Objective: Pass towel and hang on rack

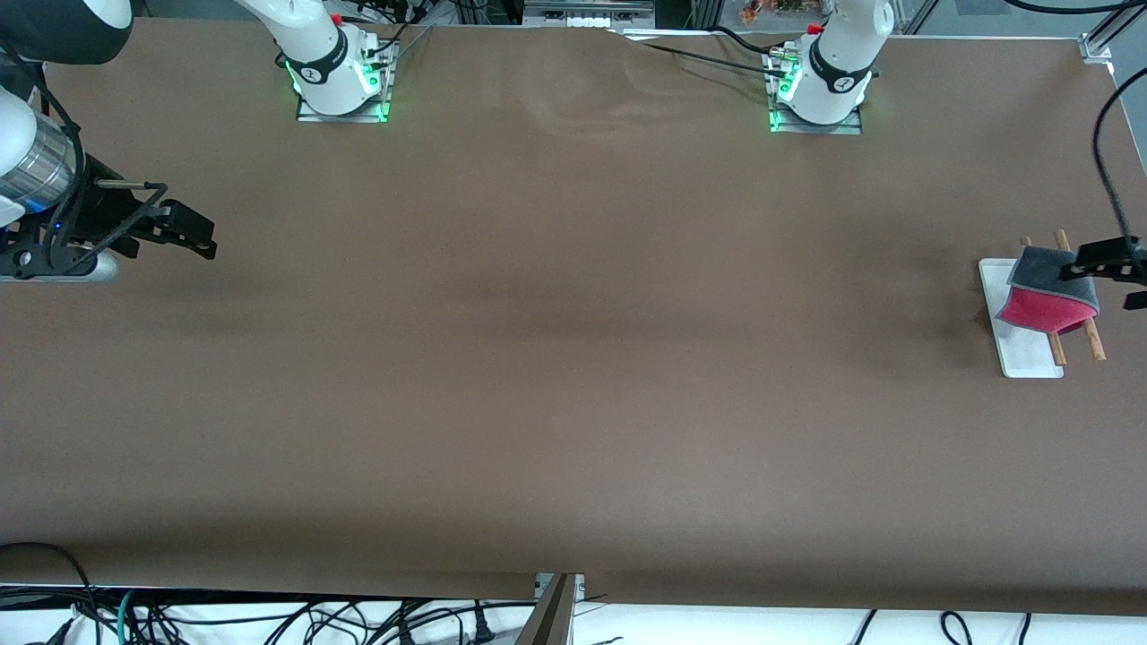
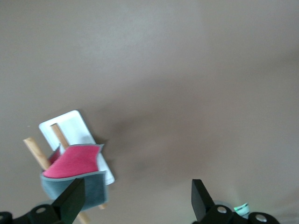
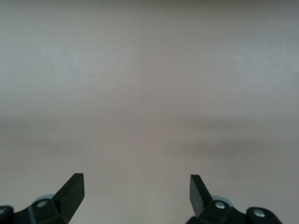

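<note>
The towel (image 1: 1044, 296) hangs folded over the rack's two wooden rods (image 1: 1091, 340), dark grey on top and red-pink below. The rack's white base (image 1: 1021, 354) stands at the left arm's end of the table. My left gripper (image 1: 1111, 278) is open and empty, well above the towel over the rods. In the left wrist view the towel (image 2: 74, 161) and the rack's base (image 2: 70, 126) show beyond one finger (image 2: 72, 196) of the left gripper (image 2: 138, 191). My right gripper (image 1: 199, 235) waits open and empty at the right arm's end, over bare table in the right wrist view (image 3: 135, 184).
The brown table cover (image 1: 573, 358) spans the whole surface. The two arm bases (image 1: 340, 81) (image 1: 820, 90) stand at the edge farthest from the front camera. Cables (image 1: 269, 618) hang below the nearest edge.
</note>
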`<state>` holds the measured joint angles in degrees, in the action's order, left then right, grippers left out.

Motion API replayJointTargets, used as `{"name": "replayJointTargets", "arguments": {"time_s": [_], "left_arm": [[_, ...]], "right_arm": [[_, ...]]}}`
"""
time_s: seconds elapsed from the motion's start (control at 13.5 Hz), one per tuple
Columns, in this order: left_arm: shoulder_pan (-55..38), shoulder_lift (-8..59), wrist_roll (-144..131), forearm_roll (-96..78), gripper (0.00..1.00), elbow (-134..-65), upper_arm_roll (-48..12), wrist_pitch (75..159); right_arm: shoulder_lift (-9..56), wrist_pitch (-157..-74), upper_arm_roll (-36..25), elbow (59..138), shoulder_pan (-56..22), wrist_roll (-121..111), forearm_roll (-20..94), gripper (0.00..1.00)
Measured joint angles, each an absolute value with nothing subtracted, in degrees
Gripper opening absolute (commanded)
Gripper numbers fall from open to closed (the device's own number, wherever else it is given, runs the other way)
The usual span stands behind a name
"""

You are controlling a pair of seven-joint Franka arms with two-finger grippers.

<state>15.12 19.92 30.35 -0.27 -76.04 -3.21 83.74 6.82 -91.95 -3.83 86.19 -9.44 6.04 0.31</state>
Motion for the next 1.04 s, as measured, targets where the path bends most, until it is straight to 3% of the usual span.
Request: {"name": "replayJointTargets", "arguments": {"time_s": [0.22, 0.44, 0.67, 1.04], "left_arm": [[7.4, 15.9, 15.3, -0.3, 1.00, -78.9, -3.1, 84.0], [3.1, 9.8, 5.0, -0.3, 1.00, -86.5, -3.1, 89.9], [0.6, 4.0, 0.8, -0.3, 1.00, -95.3, -3.1, 97.9], [-0.1, -1.1, -5.2, -0.3, 1.00, -103.9, -5.8, 102.6]], "right_arm": [[6.9, -92.0, -3.9, 86.2, -9.3, 6.0, 0.3, 1.00], [7.0, -92.0, -3.9, 86.2, -9.3, 6.0, 0.3, 1.00], [7.0, -92.0, -3.9, 86.2, -9.3, 6.0, 0.3, 1.00], [7.0, -92.0, -3.9, 86.2, -9.3, 6.0, 0.3, 1.00]]}}
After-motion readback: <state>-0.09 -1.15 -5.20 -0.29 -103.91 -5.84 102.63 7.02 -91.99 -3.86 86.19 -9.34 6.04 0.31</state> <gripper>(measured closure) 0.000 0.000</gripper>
